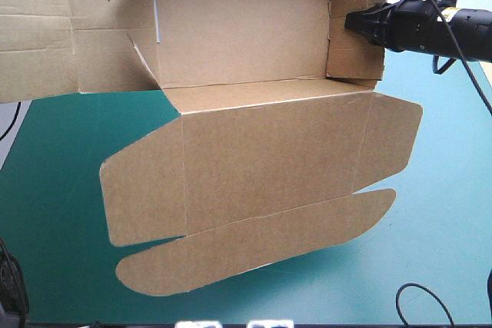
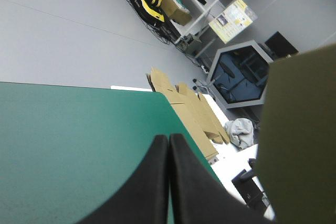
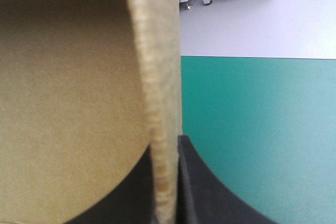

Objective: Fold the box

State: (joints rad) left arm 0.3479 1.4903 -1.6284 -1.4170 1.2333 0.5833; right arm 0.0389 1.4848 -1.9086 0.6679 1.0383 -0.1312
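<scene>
The brown box (image 1: pixel 254 151) is held up in the air above the middle of the teal-green cover. Its far part is raised into walls around a floor panel (image 1: pixel 238 24), and the lid with its rounded flaps (image 1: pixel 254 243) hangs in the air toward the near edge. My right gripper (image 1: pixel 350 22) comes in from the far right and is shut on the upright right wall (image 1: pixel 354 36). In the right wrist view that wall's edge (image 3: pixel 160 77) runs between the black fingers (image 3: pixel 205 182). My left gripper (image 2: pixel 169 136) is shut on nothing, high above the table's far left part, with a blurred brown board part (image 2: pixel 302 140) beside it.
A large flat side panel of the box is raised high at the far left. Bare teal-green cover (image 1: pixel 453 190) shows to the right of the lid and along the near left (image 1: pixel 54 190).
</scene>
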